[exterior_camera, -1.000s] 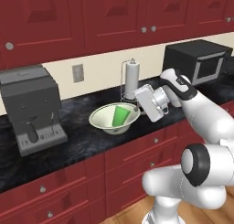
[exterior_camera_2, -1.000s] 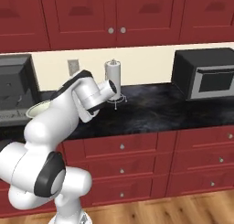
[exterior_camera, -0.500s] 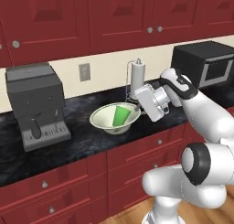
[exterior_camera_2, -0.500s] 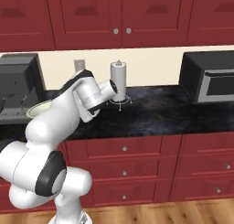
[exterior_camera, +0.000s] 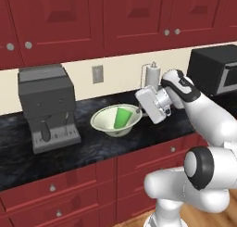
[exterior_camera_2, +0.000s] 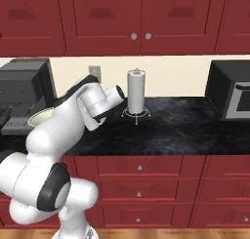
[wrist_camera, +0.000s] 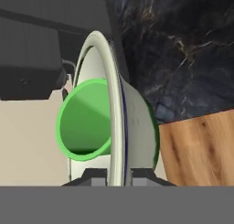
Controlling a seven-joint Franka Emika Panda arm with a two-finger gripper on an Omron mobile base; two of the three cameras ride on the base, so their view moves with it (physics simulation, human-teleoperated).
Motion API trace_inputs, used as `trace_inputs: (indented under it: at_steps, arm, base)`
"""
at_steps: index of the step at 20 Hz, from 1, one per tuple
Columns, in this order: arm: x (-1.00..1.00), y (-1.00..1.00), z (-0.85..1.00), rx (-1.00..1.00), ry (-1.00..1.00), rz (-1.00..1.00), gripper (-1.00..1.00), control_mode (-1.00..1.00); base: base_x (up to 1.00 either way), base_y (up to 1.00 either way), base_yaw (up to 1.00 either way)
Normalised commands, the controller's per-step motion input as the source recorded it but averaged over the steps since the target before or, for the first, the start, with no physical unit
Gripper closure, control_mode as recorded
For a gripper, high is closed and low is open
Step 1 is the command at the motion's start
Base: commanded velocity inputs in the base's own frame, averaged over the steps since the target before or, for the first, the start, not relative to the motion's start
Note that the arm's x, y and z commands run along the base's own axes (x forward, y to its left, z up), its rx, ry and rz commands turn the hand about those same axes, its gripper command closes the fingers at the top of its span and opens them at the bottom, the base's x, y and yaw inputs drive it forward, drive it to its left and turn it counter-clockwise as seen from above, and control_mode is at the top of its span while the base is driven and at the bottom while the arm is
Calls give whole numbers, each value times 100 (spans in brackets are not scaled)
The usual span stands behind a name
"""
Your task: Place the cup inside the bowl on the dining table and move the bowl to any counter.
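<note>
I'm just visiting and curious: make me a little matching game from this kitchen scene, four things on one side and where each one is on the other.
Things:
1. cup
2. bowl
3. coffee machine
4. paper towel roll

Places:
A. at the left end of the counter
B. upright by the back wall
C. inside the bowl
D. rim pinched by the pincer

Pairs: 1-C, 2-D, 3-A, 4-B
</note>
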Motion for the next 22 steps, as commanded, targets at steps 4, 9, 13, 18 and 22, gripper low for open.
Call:
trace_inputs:
  at_steps: [4, 9, 13, 18, 22]
  arm:
    - [0, 0, 0, 0, 0, 0, 100, 100]
    - [0, 0, 0, 0, 0, 0, 100, 100]
    - [0, 0, 0, 0, 0, 0, 100, 100]
    - [0, 0, 0, 0, 0, 0, 100, 100]
    - [0, 0, 0, 0, 0, 0, 100, 100]
  base:
    - [70, -28, 9]
    - [33, -22, 8]
    - [1, -1, 3]
    - [0, 0, 0]
    - [0, 0, 0]
